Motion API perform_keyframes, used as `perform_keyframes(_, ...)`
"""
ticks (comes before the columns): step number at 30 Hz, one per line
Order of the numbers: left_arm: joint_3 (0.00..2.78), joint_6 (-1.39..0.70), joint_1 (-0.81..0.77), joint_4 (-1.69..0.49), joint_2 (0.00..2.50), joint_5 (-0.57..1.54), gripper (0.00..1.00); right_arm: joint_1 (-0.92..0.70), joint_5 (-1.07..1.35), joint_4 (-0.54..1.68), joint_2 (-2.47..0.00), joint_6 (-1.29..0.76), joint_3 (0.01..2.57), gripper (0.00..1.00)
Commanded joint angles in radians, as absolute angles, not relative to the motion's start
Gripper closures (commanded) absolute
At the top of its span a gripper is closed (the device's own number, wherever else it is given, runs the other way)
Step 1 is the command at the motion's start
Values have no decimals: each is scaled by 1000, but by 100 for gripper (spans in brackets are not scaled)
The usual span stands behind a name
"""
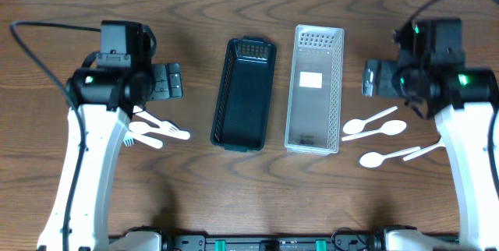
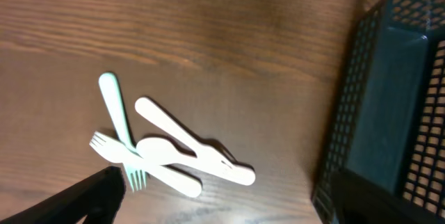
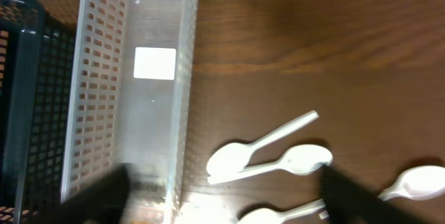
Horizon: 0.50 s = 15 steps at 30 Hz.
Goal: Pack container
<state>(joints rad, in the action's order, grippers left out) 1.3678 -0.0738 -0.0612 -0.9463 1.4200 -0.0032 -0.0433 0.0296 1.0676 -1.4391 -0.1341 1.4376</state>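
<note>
A black mesh basket (image 1: pixel 221 95) and a clear perforated basket (image 1: pixel 316 114) lie side by side at the table's middle, both empty. A small pile of white and pale green plastic forks (image 1: pixel 156 131) lies left of the black basket. Several white plastic spoons (image 1: pixel 374 126) lie right of the clear basket. My left gripper (image 1: pixel 168 81) is open and empty just behind the forks (image 2: pixel 174 151); its fingers (image 2: pixel 222 206) frame them. My right gripper (image 1: pixel 373 78) is open and empty behind the spoons (image 3: pixel 271 158), its fingers (image 3: pixel 229 200) spread to the right of the clear basket's edge (image 3: pixel 184 92).
The black basket's wall (image 2: pixel 348 99) is close on the right in the left wrist view and shows at the left edge of the right wrist view (image 3: pixel 28 99). Bare wooden table surrounds both cutlery piles. A white label (image 1: pixel 313 79) sits on the clear basket's floor.
</note>
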Motion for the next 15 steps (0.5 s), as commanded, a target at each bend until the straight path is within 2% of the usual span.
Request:
perform_keyframes(1,1385,-57,-63,-918,1489,-7,30,-32,61,1056,-1505,-170,1473,82)
perform_keyframes(2,1385,-58,-63,-908,1510,-7,47,-30,52,1054,-1524,-196,1474,99)
perform_keyframes(3,1385,-64,-64,-894,1537,-6,59,-25,45,1055,-1546,-224,1473,99)
perform_keyframes(5,1385,-83,-63,-871,1585,-7,66,-15,46,1055,-1594,-250,1473,99)
perform_keyframes(8,1385,-100,-64,-831,1663,-6,90,-10,47,1043,-1676,-248,1473,99)
perform_keyframes(11,1385,-115,-64,-808,1730,2,94,-11,78,1023,-1749,-203,1473,99)
perform_keyframes(15,1385,-115,-64,-802,1796,105,94,-14,157,996,-1834,-135,1473,99)
